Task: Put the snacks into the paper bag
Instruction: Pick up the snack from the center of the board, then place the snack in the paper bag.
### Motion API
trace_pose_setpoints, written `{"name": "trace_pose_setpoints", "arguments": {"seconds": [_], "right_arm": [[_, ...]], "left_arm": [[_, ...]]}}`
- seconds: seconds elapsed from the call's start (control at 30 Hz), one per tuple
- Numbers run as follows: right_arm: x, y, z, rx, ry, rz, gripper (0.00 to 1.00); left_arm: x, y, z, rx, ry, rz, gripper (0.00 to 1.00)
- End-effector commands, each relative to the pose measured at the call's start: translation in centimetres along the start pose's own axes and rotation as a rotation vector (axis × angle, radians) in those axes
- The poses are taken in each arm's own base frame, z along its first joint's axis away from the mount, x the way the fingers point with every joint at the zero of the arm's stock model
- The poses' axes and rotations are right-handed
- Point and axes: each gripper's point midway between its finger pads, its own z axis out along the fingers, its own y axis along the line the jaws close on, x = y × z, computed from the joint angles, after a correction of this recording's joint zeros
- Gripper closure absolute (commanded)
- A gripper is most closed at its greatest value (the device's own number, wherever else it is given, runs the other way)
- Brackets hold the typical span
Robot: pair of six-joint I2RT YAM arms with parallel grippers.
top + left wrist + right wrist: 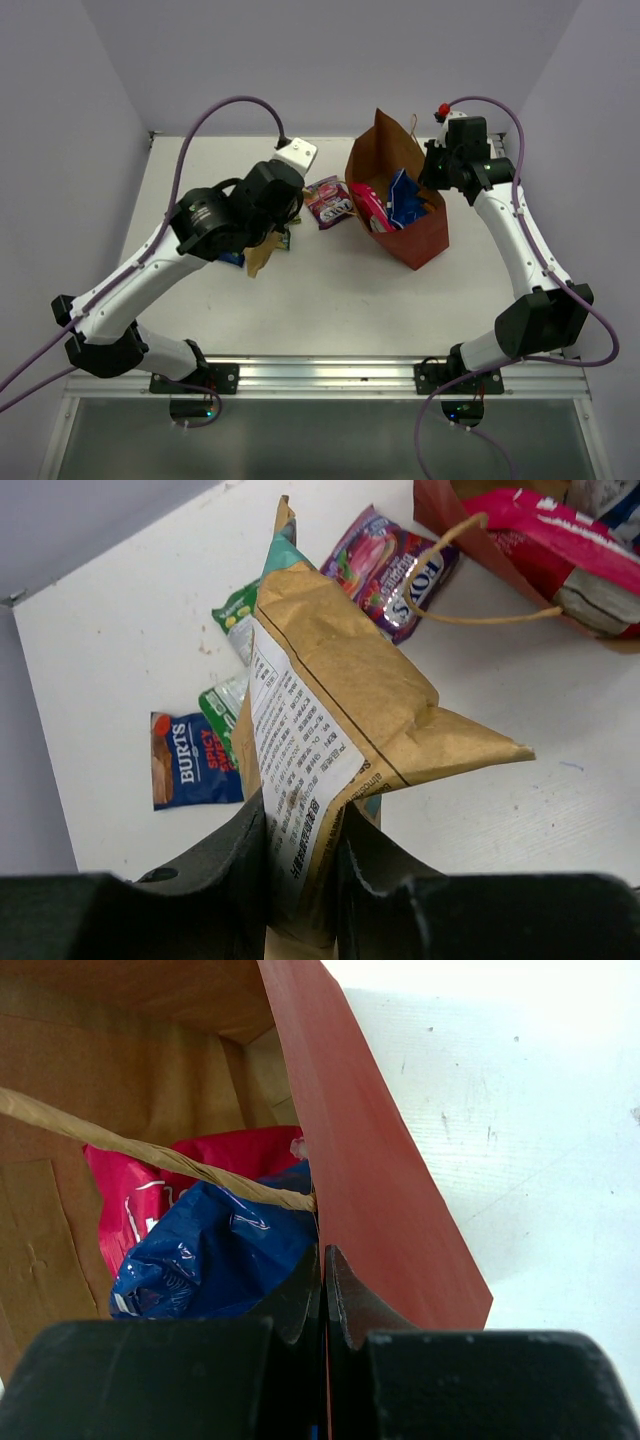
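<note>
My left gripper (303, 820) is shut on the lower edge of a tan-brown snack packet (340, 690) with a white label, held above the table left of the bag (262, 255). On the table beyond it lie a blue packet (190, 760), small green packets (235, 610) and a purple candy packet (385, 565). The red-brown paper bag (420, 240) stands open at centre right, with a pink packet (368, 205) and a blue packet (405, 195) inside. At the bag's right rim, my right gripper (322, 1260) is shut on its wall (380, 1180).
One tan twine handle (480, 615) of the bag droops onto the table toward the purple packet. Another handle (150, 1150) crosses the bag's mouth. White side walls enclose the table at the back and sides.
</note>
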Motion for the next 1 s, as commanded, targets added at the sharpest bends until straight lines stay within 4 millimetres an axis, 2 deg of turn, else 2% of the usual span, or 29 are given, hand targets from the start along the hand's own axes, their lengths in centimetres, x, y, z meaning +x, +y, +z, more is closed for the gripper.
{"name": "trace_pose_setpoints", "arguments": {"seconds": [0.0, 0.1, 0.17, 0.2, 0.37, 0.5, 0.8, 0.97], "right_arm": [[-1.0, 0.9, -0.7, -0.043, -0.044, -0.016, 1.00], [-1.0, 0.9, -0.6, -0.046, -0.042, -0.017, 1.00], [-1.1, 1.0, -0.5, -0.049, -0.041, -0.019, 1.00], [-1.1, 1.0, -0.6, -0.052, -0.042, -0.023, 1.00], [-1.6, 1.3, -0.9, -0.070, -0.056, -0.036, 1.00], [-1.9, 1.6, -1.1, -0.082, -0.065, -0.044, 1.00], [-2.0, 1.8, -1.1, -0.094, -0.074, -0.049, 1.00], [-1.8, 1.6, -1.0, -0.085, -0.071, -0.046, 1.00]], "left_arm": [[-3.2, 3.3, -2.9, -0.043, -0.110, -0.020, 0.96], [-5.7, 3.3, -3.9, -0.012, -0.182, -0.014, 0.98], [-7.6, 2.7, -4.3, 0.034, -0.235, 0.003, 0.98], [-8.9, 2.7, -5.1, 0.058, -0.278, -0.011, 0.98], [-14.1, 0.8, -7.1, 0.190, -0.456, 0.015, 0.99], [-17.4, -0.9, -8.6, 0.287, -0.582, 0.024, 0.99], [-20.4, -4.3, -10.2, 0.468, -0.710, 0.013, 0.99], [-20.0, -5.6, -8.7, 0.490, -0.670, -0.032, 0.99]]}}
